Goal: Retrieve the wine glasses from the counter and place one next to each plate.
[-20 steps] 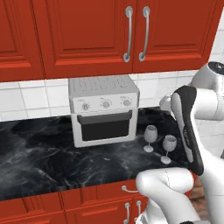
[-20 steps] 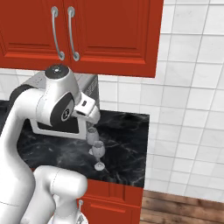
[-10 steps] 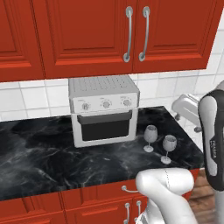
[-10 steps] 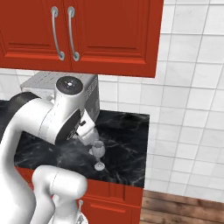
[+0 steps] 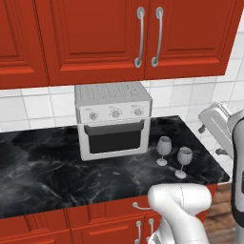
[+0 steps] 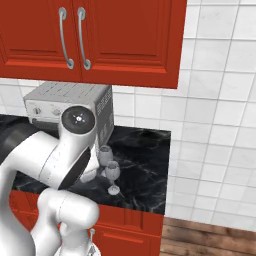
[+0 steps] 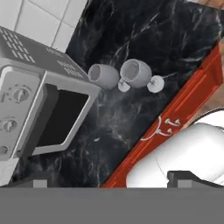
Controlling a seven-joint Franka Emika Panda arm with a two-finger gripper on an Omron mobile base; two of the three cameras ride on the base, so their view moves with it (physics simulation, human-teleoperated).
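Two clear wine glasses stand upright side by side on the black marble counter (image 5: pixel 57 167), right of the toaster oven: one (image 5: pixel 163 148) nearer the oven, the other (image 5: pixel 183 159) nearer the front edge. In the right base view they (image 6: pixel 111 172) show just past my white arm. In the hand view both glasses (image 7: pixel 136 73) lie well ahead of my gripper (image 7: pixel 109 179), whose fingertips (image 7: pixel 183 177) stand wide apart with nothing between them. My hand (image 5: pixel 217 125) hangs high in front of the counter, apart from the glasses. The plates are out of view.
A silver toaster oven (image 5: pixel 113 119) stands against the tiled wall behind the glasses. Red wall cabinets (image 5: pixel 143 38) hang above it. The counter ends just right of the glasses, with wooden floor (image 6: pixel 210 237) beyond. Red drawers with silver handles (image 7: pixel 168 127) run below the counter.
My arm has swung to the right and back, off the space in front of the glasses. The glasses have not moved and the gripper has stayed open.
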